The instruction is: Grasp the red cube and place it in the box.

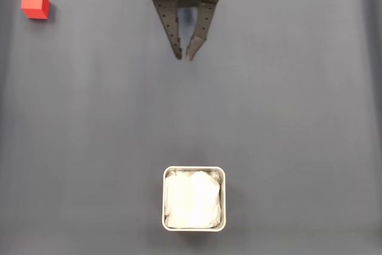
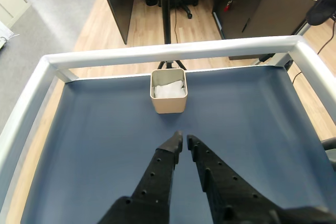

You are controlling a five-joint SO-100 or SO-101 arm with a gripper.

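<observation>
1. Gripper point(image 1: 184, 58) hovering empty near the top edge in the fixed view, fingertips nearly together.
2. Needing wider jaws, then swinging toward red cube point(image 1: 34, 4), sitting far top-left, well apart from box point(image 1: 194, 199).
3. Working over dark blue mat point(image 2: 94, 145), inside metal frame point(image 2: 173, 52); wood floor point(image 2: 199, 22) beyond.

Office, I'd say: past my blue-matted table's metal rail point(image 2: 173, 51) I see wood flooring point(image 2: 199, 24), dark desk panels point(image 2: 252, 9), a rolling chair base point(image 2: 184, 1).
</observation>
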